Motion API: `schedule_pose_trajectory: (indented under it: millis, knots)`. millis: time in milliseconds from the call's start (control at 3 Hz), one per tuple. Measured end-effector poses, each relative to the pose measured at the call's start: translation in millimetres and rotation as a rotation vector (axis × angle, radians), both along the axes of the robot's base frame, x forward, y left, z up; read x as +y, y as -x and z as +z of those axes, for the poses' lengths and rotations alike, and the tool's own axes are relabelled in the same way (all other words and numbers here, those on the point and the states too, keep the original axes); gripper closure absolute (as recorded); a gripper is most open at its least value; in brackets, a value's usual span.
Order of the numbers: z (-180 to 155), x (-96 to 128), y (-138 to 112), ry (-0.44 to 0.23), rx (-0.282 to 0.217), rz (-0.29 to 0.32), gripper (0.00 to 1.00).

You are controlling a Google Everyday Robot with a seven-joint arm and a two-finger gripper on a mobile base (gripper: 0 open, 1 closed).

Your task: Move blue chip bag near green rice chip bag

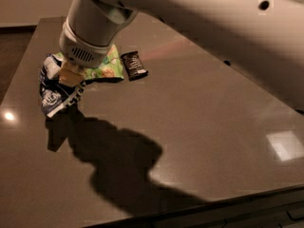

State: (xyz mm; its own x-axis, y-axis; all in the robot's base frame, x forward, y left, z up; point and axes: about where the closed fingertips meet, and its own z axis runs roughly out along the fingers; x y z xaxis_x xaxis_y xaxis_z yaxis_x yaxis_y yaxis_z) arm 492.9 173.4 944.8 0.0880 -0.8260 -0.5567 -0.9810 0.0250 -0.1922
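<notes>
Blue chip bag [50, 98] hangs pinched in the hand [70, 78], left of green rice chip bag [107, 65]; loose foil may slip.

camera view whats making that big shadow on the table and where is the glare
Camera view: dim, warm light; the arm and the tool, which grips the blue chip bag at the left, cast one large dark shadow on the table; glare shows as a bright patch at right and a small spot at far left.
</notes>
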Motion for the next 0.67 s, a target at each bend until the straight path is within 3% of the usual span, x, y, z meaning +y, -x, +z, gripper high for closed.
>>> schedule_pose_trajectory:
  millis: [667]
  knots:
    - [-6.3,-22.9,-33.4,0.007,-0.033,-0.063,0.58]
